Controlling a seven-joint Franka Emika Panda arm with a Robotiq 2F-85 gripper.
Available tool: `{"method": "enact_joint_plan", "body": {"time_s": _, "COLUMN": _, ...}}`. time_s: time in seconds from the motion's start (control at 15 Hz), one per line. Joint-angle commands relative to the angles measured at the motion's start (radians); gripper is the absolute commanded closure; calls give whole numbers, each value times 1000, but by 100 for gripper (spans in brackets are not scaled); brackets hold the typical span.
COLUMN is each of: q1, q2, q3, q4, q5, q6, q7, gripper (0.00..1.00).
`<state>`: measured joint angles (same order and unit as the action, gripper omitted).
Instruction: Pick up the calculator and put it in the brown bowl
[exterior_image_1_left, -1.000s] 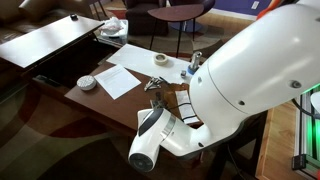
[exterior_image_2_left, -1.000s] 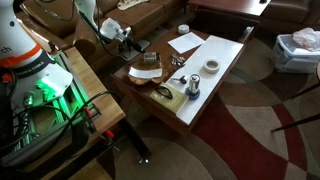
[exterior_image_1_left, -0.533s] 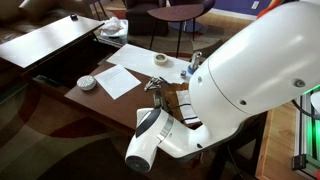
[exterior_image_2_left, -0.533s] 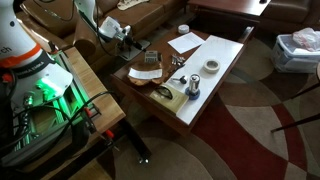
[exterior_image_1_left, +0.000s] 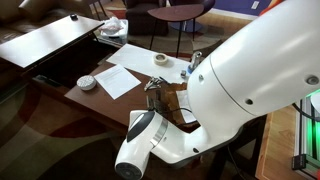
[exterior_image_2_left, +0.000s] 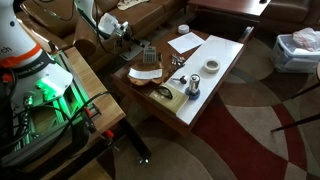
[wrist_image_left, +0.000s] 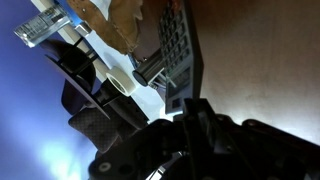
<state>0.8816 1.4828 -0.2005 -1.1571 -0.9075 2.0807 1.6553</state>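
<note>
The calculator (exterior_image_2_left: 147, 57) is a small grey keyed slab that stands tilted up off the dark wooden table (exterior_image_2_left: 130, 75). In the wrist view its rows of keys (wrist_image_left: 178, 45) run edge-on right in front of the jaws. My gripper (exterior_image_2_left: 142, 50) (exterior_image_1_left: 153, 86) is shut on the calculator's edge, and it also shows in an exterior view beside the big white arm. The brown bowl (exterior_image_2_left: 163, 93) lies a little nearer the table's corner, with a white paper strip lying across it.
White paper sheets (exterior_image_1_left: 122, 78) and a small white round dish (exterior_image_1_left: 87, 83) lie on the table. A tape roll (exterior_image_2_left: 212, 66) and a small bottle (exterior_image_2_left: 192, 88) stand on the long white board (exterior_image_2_left: 225, 60). The white arm blocks much of an exterior view.
The jaws have closed on the calculator. It lay flat on the table a second ago and now stands tilted up in the grip.
</note>
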Motion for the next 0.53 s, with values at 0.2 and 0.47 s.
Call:
{"method": "enact_joint_plan", "body": {"time_s": 0.2, "q1": 48, "q2": 11, "q3": -6, "q4": 62, "q5": -132, "q6": -129, "q7": -92, "gripper": 98}}
{"method": "enact_joint_plan", "body": {"time_s": 0.47, "q1": 60, "q2": 12, "q3": 8, "q4": 77, "q5": -231, "q6": -242, "q7": -212, "gripper": 98}}
